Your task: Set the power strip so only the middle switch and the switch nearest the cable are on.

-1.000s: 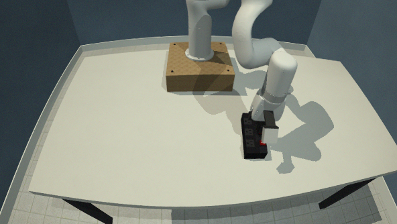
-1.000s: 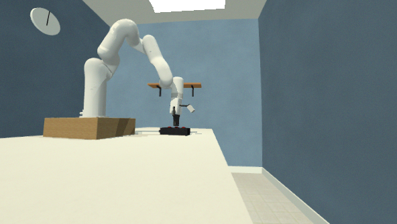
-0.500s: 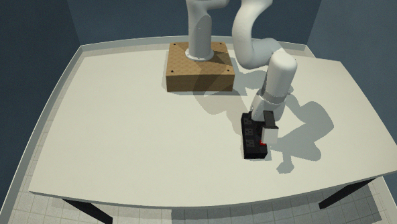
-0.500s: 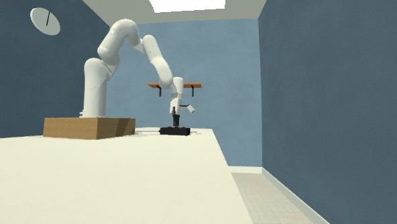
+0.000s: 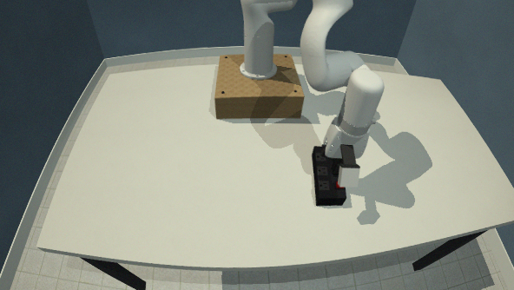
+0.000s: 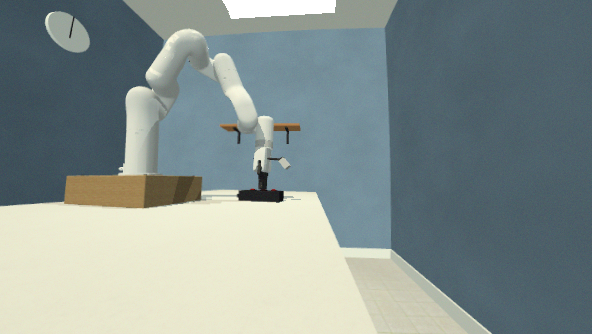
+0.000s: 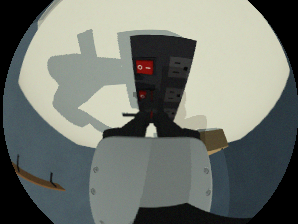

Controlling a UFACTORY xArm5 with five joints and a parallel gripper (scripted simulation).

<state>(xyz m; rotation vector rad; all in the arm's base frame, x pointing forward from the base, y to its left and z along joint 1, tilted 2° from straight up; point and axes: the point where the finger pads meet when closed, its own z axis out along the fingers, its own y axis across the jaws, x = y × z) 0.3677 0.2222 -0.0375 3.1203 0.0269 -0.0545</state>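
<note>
Jaws pressed together, pinching nothing, the gripper (image 7: pixel 152 124) pointing down at one black power strip (image 5: pixel 327 178) lying flat directly beneath. Two red switches show ahead of the fingertips: one switch (image 7: pixel 144 67) farther out, a second switch (image 7: pixel 143 94) just beyond the tips. One cream table (image 5: pixel 174 174), one wooden base block (image 5: pixel 259 93), blue walls, tiled floor.

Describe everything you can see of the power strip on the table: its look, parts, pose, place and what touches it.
The power strip is a black, plastic-looking block lying flat and upright on the pale table, near its right side, away from the brown base block. One long side carries a row of sockets, the other red switches. The closed end effector stands over the switch row with its tips at a switch; actual contact cannot be confirmed. No cable is visible.
</note>
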